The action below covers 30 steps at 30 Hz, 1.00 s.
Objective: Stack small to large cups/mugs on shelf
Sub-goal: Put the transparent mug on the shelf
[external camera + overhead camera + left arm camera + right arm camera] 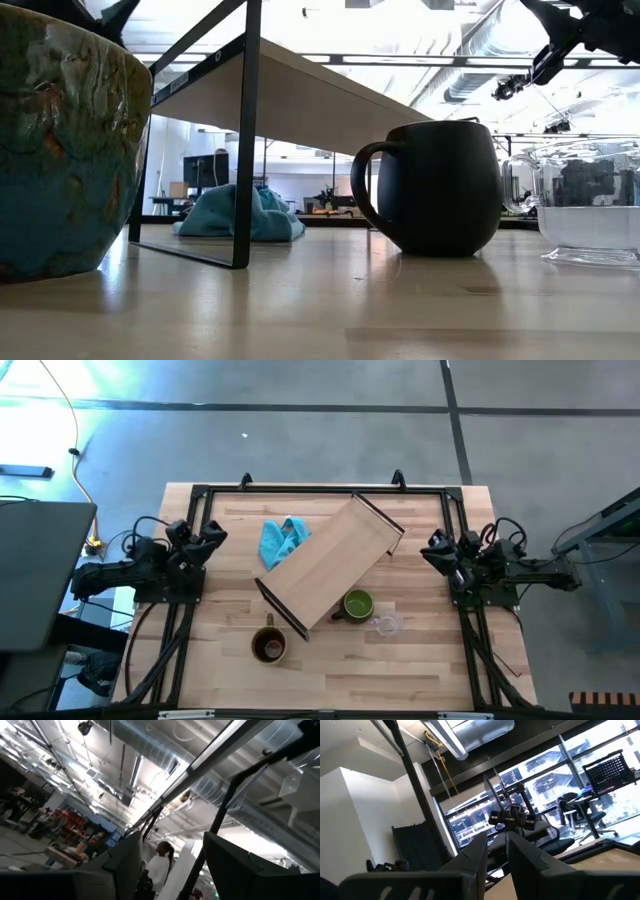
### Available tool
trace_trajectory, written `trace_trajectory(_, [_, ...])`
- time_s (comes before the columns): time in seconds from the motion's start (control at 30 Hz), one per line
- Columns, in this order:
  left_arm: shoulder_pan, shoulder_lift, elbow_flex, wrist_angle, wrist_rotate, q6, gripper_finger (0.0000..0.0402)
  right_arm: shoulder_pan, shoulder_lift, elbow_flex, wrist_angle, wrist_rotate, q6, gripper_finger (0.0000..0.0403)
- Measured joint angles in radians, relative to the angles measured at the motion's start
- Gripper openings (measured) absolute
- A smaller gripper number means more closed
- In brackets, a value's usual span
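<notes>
The shelf lies diagonally across the middle of the table, standing on its black end frames. The green mug stands upright on the table just off the shelf's near long side; it shows dark in the low view. The clear glass cup stands right of that mug. The brown mug stands near the shelf's near-left end. My left gripper waits open at the table's left edge. My right gripper waits at the right edge, its fingers a narrow gap apart.
A crumpled blue cloth lies on the table beyond the shelf's far-left side. Black rails frame the tabletop. Bare wood shows along the near edge and between the shelf and the right arm. A person stands in the room behind.
</notes>
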Motion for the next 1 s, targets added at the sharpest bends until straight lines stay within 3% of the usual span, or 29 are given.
trace_trajectory(0.33, [0.000, 0.000, 0.000, -0.067, 0.024, -0.062, 0.0200, 0.000, 0.003, 0.000, -0.080, -0.081, 0.228, 0.0064])
trace_trajectory(0.53, [0.000, 0.000, 0.000, -0.072, 0.102, -0.117, 0.0200, 0.001, 0.046, 0.000, -0.091, -0.136, 0.342, 0.0064])
trace_trajectory(0.87, [0.000, 0.000, 0.000, -0.076, 0.103, -0.119, 0.0200, 0.147, 0.279, 0.002, 0.143, -0.165, 0.375, 0.0064])
trace_trajectory(1.0, [0.000, 0.000, 0.000, -0.076, 0.103, -0.119, 0.0200, 0.230, 0.417, 0.052, 0.137, -0.148, 0.374, 0.0064])
